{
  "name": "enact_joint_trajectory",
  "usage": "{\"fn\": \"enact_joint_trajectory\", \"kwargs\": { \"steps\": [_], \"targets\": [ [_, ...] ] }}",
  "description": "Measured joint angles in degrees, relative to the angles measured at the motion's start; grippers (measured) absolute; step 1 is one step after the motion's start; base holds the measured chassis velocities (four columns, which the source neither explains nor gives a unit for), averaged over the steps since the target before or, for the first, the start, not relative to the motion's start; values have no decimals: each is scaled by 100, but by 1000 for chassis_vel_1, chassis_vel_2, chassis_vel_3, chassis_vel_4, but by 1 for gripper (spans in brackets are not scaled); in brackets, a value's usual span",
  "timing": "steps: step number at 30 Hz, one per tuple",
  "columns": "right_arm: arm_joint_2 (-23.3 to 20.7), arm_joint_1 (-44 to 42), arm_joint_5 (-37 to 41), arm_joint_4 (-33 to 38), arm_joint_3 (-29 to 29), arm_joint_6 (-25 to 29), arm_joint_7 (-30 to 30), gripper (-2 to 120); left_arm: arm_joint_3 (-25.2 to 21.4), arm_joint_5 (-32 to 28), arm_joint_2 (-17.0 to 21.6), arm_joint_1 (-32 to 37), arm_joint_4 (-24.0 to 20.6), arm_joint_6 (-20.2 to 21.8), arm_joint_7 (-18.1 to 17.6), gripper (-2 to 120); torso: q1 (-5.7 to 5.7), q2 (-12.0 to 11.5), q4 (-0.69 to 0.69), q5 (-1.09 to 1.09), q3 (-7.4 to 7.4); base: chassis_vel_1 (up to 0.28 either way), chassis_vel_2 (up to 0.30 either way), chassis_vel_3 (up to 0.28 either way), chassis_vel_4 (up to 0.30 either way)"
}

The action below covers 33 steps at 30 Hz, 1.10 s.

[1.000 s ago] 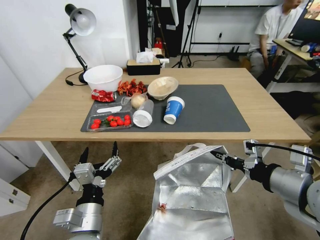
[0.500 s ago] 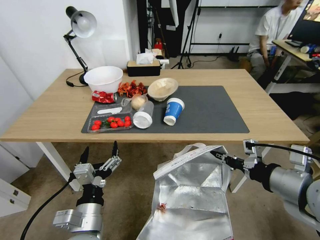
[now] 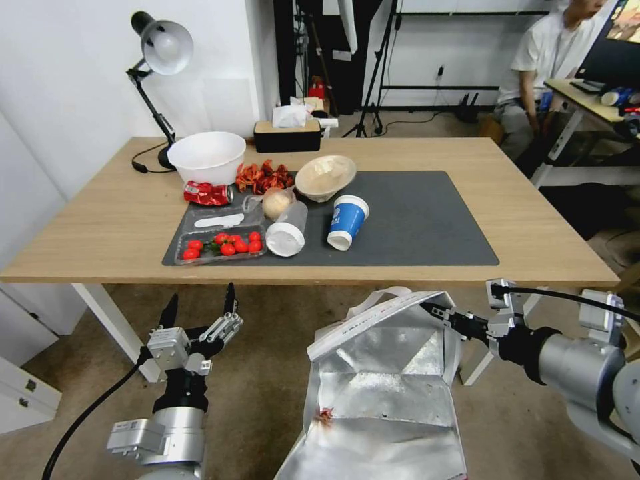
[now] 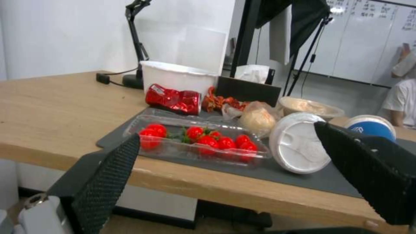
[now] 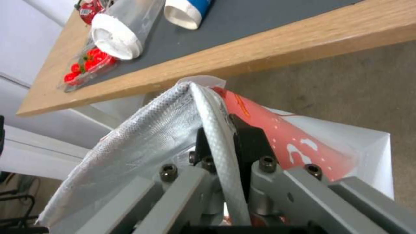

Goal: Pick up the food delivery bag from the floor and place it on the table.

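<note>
Head view, your right gripper [image 3: 430, 309] pinching the big silver-lined red-and-white food delivery bag [image 3: 383, 387] by its rim, bag hanging below the light wood table [image 3: 100, 220] edge, your left gripper [image 3: 200, 308] spread wide, holding nothing, left of the bag.

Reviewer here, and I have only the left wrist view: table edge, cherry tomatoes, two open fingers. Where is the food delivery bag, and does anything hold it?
Observer: The food delivery bag hangs in front of the table, below its edge, foil lining facing the head camera.
Operator: What holds it?
Observer: The right gripper is shut on the bag's silver-lined rim; the right wrist view shows the rim pinched between its fingers.
Operator: And the left gripper beside it?
Observer: The left gripper is open, pointing up below the table edge, apart from the bag on the robot's left.
</note>
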Motion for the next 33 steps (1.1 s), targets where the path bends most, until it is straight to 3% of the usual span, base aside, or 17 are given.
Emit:
{"fn": "enact_joint_trajectory", "kwargs": {
  "steps": [13, 25, 33],
  "targets": [
    [-181, 71, 557, 0, 369, -52, 217, 0, -21, 53, -38, -2, -49, -20, -35, 100, -6, -12, 0, 0, -8, 0, 0, 0, 0],
    [-289, 156, 328, 1, 460, 170, -1433, 0, -98, 80, -30, 91, -109, -76, -48, 100, -8, -21, 0, -1, -12, 0, 0, 0, 0],
    [-454, 196, 312, 1, 446, 338, -2066, 0, -112, 112, -74, 83, -130, -87, -64, 100, -10, -23, 0, 0, -13, 0, 0, 0, 0]
  ]
}}
